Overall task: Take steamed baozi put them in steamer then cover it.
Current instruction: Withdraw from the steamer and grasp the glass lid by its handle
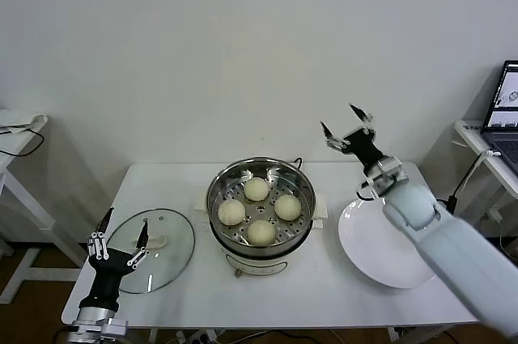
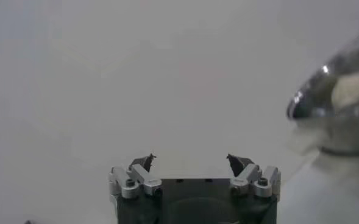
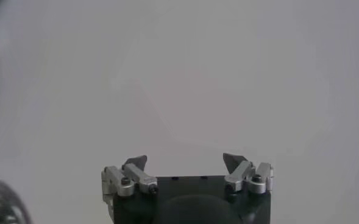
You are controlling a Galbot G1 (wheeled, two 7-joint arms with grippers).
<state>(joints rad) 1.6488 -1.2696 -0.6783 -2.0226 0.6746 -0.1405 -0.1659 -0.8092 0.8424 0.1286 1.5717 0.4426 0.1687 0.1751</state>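
Steamer (image 1: 261, 198): mid-table, all four steamed baozi (image 1: 260, 210) inside, uncovered.
Cover (image 1: 154, 248): flat on table at my left, handle running left-right.
Left gripper (image 1: 121, 231): fingers apart, empty, over cover's near edge; nearer arm.
Right gripper (image 1: 348, 127): apart, empty, raised behind plate (image 1: 380, 247).

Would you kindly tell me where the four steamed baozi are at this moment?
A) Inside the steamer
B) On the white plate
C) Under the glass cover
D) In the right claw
A: all four steamed baozi sit on the perforated tray inside the steamer, while the white plate is bare and the cover lies flat on the table to the steamer's left.
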